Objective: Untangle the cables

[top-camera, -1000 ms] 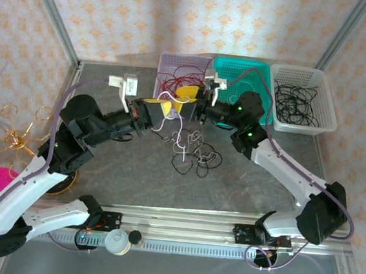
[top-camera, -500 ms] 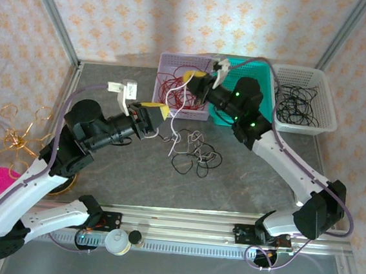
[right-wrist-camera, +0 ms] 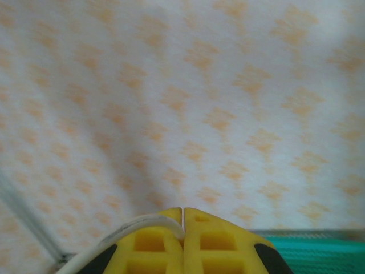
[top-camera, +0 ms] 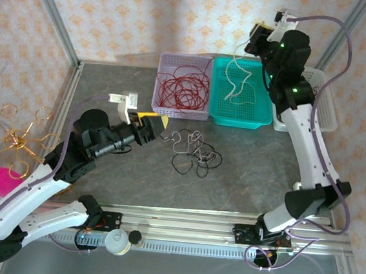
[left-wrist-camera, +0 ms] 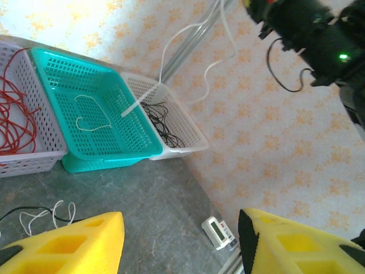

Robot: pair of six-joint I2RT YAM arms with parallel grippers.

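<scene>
While the left end effector (left-wrist-camera: 179,235) is held open near the tangled cables (top-camera: 194,153) on the desk (top-camera: 258,165), a white cable (right-wrist-camera: 137,226) is gripped by the right end effector (right-wrist-camera: 183,216) high above the teal basket (top-camera: 240,120).

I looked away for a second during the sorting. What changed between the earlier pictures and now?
The right gripper shut on the white cable and lifted it far back, above the teal basket. The left gripper opened, let it go and moved down. The leftover tangle and the red cables stayed put.
</scene>
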